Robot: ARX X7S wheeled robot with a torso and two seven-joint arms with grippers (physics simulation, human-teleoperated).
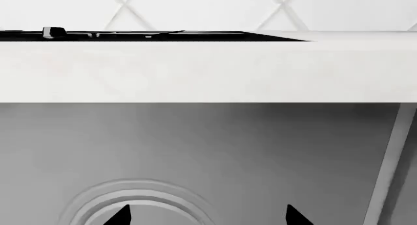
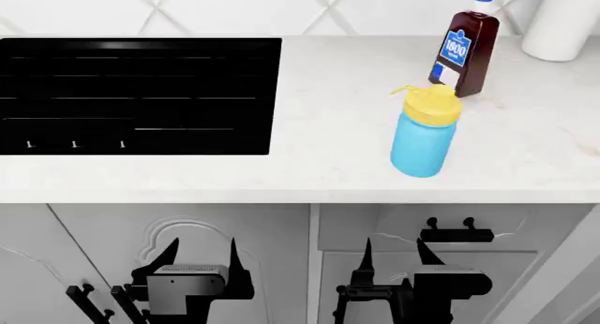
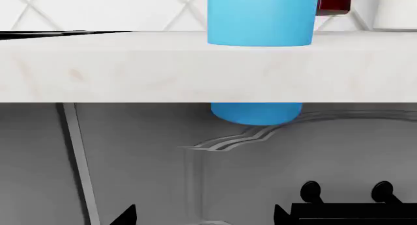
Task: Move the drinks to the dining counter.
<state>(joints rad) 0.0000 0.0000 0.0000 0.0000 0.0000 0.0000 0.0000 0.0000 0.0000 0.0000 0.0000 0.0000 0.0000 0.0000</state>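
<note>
The light-blue flask [image 2: 424, 138] with its yellow lid stands upright on the speckled worktop [image 2: 338, 113], near the front edge. Just behind it stands the dark-brown bottle [image 2: 463, 53] with a blue label. Both grippers hang below the worktop edge, in front of the cabinet doors. My left gripper [image 2: 201, 257] is open and empty, below the cooktop's right end. My right gripper [image 2: 394, 257] is open and empty, slightly left of the flask. The right wrist view shows the flask [image 3: 260, 17] and a corner of the bottle [image 3: 333, 3] above the open gripper [image 3: 205, 216]. The left gripper [image 1: 208, 216] faces a cabinet door. The dining counter is out of view.
A black cooktop [image 2: 136, 92] fills the worktop's left half. A white utensil holder [image 2: 563, 25] stands at the back right by the tiled wall. A black drawer handle [image 2: 457, 232] juts out close to the right gripper, also seen in the right wrist view as the handle [image 3: 352, 205].
</note>
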